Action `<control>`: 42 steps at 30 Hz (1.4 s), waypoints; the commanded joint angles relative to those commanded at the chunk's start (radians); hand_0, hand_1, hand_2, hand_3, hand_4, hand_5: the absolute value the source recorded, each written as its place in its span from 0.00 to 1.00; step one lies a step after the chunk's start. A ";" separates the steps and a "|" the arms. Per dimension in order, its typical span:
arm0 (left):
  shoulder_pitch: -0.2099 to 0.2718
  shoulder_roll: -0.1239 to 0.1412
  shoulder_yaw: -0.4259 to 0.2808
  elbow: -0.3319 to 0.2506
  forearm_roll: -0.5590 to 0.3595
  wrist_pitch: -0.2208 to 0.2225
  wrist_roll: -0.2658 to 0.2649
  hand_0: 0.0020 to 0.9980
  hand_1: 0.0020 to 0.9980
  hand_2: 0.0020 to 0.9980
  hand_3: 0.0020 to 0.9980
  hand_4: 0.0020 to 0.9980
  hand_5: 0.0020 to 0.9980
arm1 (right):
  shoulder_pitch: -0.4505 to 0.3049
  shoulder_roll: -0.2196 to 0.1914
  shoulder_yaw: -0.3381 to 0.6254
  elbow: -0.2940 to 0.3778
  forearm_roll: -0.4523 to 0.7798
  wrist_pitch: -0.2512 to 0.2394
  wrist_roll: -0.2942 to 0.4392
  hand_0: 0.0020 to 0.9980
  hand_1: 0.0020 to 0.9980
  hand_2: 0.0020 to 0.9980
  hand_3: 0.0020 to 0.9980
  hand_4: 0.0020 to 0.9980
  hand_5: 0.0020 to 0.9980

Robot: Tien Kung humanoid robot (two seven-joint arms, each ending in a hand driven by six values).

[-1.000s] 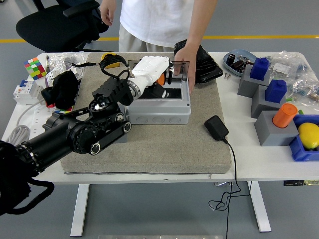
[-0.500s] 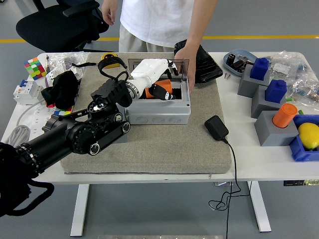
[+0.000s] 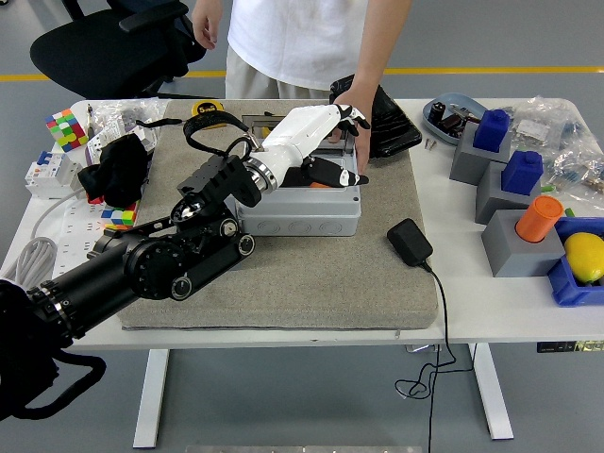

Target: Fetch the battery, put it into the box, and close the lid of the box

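A grey plastic box (image 3: 300, 215) stands on the felt mat (image 3: 311, 274) at the table's middle. Its clear lid (image 3: 357, 142) is upright at the far right side, and a person's hand (image 3: 347, 102) rests on its top edge. My left hand (image 3: 347, 147), white with black fingertips, hovers over the box's opening. Its fingers are spread and point right toward the lid, and nothing is between them. The battery is mostly hidden below my hand and forearm. My black left arm (image 3: 160, 260) crosses the mat from the lower left.
A black adapter (image 3: 409, 242) with its cable lies right of the box. Behind the lid is a black pouch (image 3: 394, 125). Grey blocks with blue and orange pieces (image 3: 514, 189) fill the right side. A black cloth (image 3: 118, 170) and colour cube (image 3: 64, 127) sit left.
My left hand has lifted out of the box and spread its fingers toward the lid. The orange battery seen under it half a second ago now barely shows.
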 joint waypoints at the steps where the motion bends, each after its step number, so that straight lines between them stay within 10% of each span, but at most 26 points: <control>1: 0.001 0.000 -0.012 -0.012 -0.007 0.009 -0.017 0.31 0.44 0.45 0.58 1.00 0.36 | 0.000 0.000 0.001 0.000 0.000 0.000 0.000 0.58 0.63 0.66 0.56 0.96 0.49; 8: 0.001 0.000 -0.114 0.004 0.041 0.015 0.008 0.39 0.54 0.52 0.59 1.00 0.41 | 0.003 0.002 0.003 0.001 -0.003 -0.001 0.001 0.58 0.63 0.66 0.56 0.96 0.49; 9: 0.000 0.000 -0.124 0.011 0.048 0.011 0.019 0.73 0.78 0.75 0.77 1.00 0.44 | 0.003 0.002 0.003 0.001 -0.003 -0.001 0.001 0.58 0.63 0.66 0.56 0.96 0.49; 27: -0.002 0.000 -0.120 0.113 0.066 -0.087 0.172 0.70 0.82 0.81 0.79 1.00 0.51 | 0.004 0.002 -0.002 0.002 -0.001 0.001 0.000 0.58 0.63 0.66 0.56 0.96 0.49; 42: 0.058 0.000 -0.072 -0.090 0.078 -0.210 0.343 0.58 0.76 0.74 0.76 1.00 0.53 | 0.001 -0.002 0.006 0.001 -0.009 0.001 0.000 0.58 0.63 0.66 0.56 0.96 0.49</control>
